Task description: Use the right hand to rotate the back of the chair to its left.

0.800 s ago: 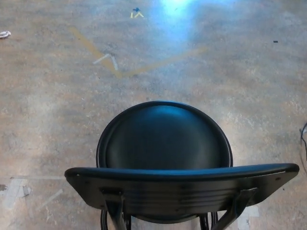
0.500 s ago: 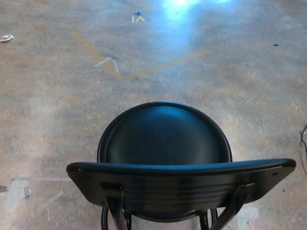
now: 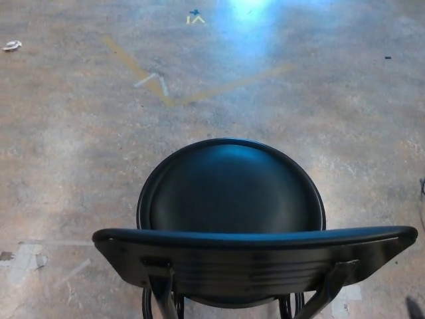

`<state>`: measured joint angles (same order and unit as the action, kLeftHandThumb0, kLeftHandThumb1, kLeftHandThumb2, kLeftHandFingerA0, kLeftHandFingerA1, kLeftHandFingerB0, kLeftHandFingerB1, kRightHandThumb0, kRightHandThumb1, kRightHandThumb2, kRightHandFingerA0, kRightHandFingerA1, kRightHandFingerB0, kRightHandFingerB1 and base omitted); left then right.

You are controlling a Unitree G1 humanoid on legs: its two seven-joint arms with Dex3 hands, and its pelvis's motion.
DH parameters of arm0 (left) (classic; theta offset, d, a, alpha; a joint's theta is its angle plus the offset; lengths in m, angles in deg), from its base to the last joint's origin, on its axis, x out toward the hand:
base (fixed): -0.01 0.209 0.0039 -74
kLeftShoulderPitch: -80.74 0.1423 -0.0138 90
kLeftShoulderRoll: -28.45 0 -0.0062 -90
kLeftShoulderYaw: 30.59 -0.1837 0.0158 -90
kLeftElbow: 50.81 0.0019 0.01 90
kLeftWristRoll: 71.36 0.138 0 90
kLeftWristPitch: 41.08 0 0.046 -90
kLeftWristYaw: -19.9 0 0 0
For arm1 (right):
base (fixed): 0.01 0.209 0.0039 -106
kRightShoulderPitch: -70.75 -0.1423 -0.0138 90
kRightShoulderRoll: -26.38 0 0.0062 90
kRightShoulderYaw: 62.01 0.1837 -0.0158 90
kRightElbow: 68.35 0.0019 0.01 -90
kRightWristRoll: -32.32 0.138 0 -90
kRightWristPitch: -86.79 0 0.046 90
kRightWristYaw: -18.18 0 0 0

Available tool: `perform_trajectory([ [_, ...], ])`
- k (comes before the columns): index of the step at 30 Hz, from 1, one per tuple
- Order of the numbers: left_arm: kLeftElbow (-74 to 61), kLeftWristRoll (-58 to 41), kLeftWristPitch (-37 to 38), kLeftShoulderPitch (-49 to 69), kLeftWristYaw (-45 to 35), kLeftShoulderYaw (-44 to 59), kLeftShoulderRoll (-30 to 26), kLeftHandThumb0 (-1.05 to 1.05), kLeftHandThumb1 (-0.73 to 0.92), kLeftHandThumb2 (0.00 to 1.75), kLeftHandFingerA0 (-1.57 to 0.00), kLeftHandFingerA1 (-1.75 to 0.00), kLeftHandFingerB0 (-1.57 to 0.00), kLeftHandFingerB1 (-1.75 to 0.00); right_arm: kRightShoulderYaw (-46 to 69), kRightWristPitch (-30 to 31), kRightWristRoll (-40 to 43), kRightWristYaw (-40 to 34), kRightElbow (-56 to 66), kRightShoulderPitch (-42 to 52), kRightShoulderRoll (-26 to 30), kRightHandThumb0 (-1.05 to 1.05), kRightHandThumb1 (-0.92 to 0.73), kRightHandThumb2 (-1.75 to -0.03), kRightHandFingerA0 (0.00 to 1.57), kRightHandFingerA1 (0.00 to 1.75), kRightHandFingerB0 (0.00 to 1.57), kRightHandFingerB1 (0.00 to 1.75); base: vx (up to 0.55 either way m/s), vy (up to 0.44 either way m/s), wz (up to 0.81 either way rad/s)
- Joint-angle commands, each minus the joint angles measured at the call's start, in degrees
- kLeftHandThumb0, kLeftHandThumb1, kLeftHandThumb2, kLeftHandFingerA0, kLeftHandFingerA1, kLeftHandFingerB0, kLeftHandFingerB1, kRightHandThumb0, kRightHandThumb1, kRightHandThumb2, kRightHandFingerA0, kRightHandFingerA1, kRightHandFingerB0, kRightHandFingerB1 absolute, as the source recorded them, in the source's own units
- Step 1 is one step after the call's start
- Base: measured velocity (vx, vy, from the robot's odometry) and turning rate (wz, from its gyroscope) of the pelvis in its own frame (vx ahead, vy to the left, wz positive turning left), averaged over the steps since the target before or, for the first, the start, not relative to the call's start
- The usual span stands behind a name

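A black chair stands right in front of me, seen from behind and above. Its round seat [image 3: 231, 189] faces away from me. The curved backrest [image 3: 255, 256] runs across the bottom of the head view, carried on two black posts [image 3: 161, 292]. A small dark shape [image 3: 415, 308] pokes in at the bottom right corner, just below the backrest's right end. It looks like the tip of my right hand, apart from the chair. My left hand does not show.
The chair stands on a worn concrete floor [image 3: 80, 146] with faded yellow lines [image 3: 166, 100] and tape marks [image 3: 26, 256]. A dark cable [image 3: 422, 189] shows at the right edge.
The whole picture has shifted slightly, so the camera moved; the chair stands as before. A dark shape has newly come in at the bottom right corner.
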<state>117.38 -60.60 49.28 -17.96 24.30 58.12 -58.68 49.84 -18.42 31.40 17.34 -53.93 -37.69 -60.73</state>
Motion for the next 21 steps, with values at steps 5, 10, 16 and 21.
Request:
perform_trajectory([
  [5, 0.3, 0.8, -0.2, 0.3, 0.0, 0.5, -0.6, -0.44, 0.75, 0.63, -0.63, -0.51, -0.56, -0.43, -1.7, -8.4, -0.4, 1.0, 0.4, -2.4, 2.7, -1.05, -0.65, -0.74, 0.00, 0.78, 0.00, 0.61, 0.00, 0.000, 0.00],
  [10, 0.2, 1.4, -0.7, 0.2, 0.1, -0.1, -0.5, -0.43, 0.75, 0.63, -0.61, -0.54, -0.53, -0.44, -6.0, -12.9, -2.9, 5.0, 1.6, -3.1, 4.6, -1.05, -0.70, -0.64, 0.00, 0.55, 0.00, 0.51, 0.00, 0.000, 0.00],
  [16, 0.3, 0.9, -0.5, 0.3, -0.2, 0.7, -0.5, -0.43, 0.75, 0.63, -0.61, -0.52, -0.53, -0.43, -13.3, -17.6, -6.6, 6.8, 3.6, -2.5, 7.3, -1.05, -0.67, -0.63, 0.00, 0.49, 0.00, 0.63, 0.00, 0.000, 0.00],
  [21, 0.3, 2.0, -0.5, 0.3, -0.2, -0.1, -0.6, -0.44, 0.75, 0.63, -0.62, -0.52, -0.55, -0.43, -17.4, -21.2, -7.9, 6.7, 5.5, -1.8, 9.7, -1.05, -0.66, -0.70, 0.00, 0.00, 0.00, 0.14, 0.00, 0.000, 0.00],
])
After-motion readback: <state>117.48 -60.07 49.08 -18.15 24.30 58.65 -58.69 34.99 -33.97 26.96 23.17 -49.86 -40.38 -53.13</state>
